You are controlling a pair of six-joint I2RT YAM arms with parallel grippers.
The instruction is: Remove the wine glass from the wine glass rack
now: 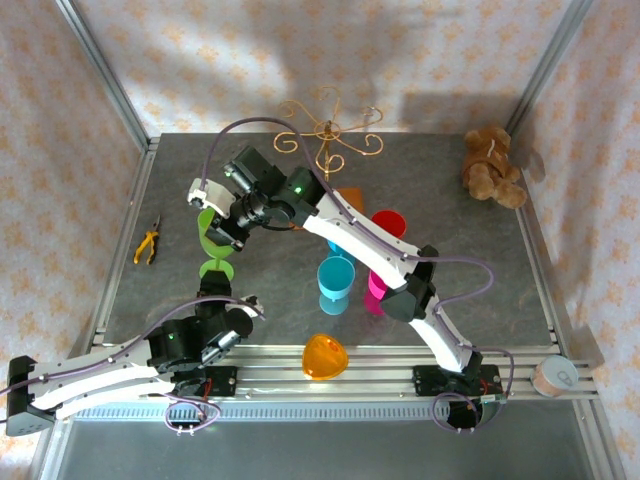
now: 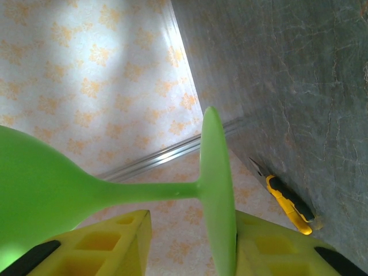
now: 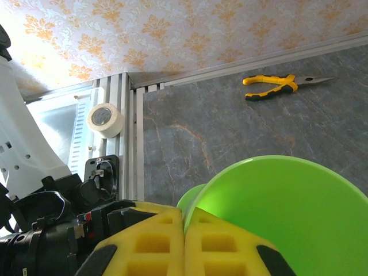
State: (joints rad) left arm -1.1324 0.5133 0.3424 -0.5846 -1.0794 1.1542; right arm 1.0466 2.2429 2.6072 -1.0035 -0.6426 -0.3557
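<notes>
The table (image 1: 480, 270) is grey, like stone with pale lines in it. Shiny metal rails (image 1: 380, 365) run along its edges and up the corners. The walls (image 1: 400, 50) have pale paper with little orange flowers, and soft light and shadow fall on them. The gold rack (image 1: 325, 135) stands at the back of the table, in the middle. The green glass (image 1: 206, 232) is off the rack, well to the left of it and nearer the front. The right gripper (image 3: 184, 214) has its yellow fingers pressed together at the rim of the glass bowl. The left gripper (image 2: 191, 225) has its fingers apart, with the thin stem crossing the gap and the round foot just by one finger. Yellow pliers (image 1: 148, 245) lie near the left edge of the table. Two blue cups (image 1: 335, 280), a red cup (image 1: 388, 222) and a pink cup (image 1: 375, 290) sit in the middle, partly under the right arm. An orange cup (image 1: 323, 357) lies on the front rails. A brown teddy (image 1: 492, 165) sits in the far right corner. A roll of tape (image 1: 555, 375) lies at the front right.
</notes>
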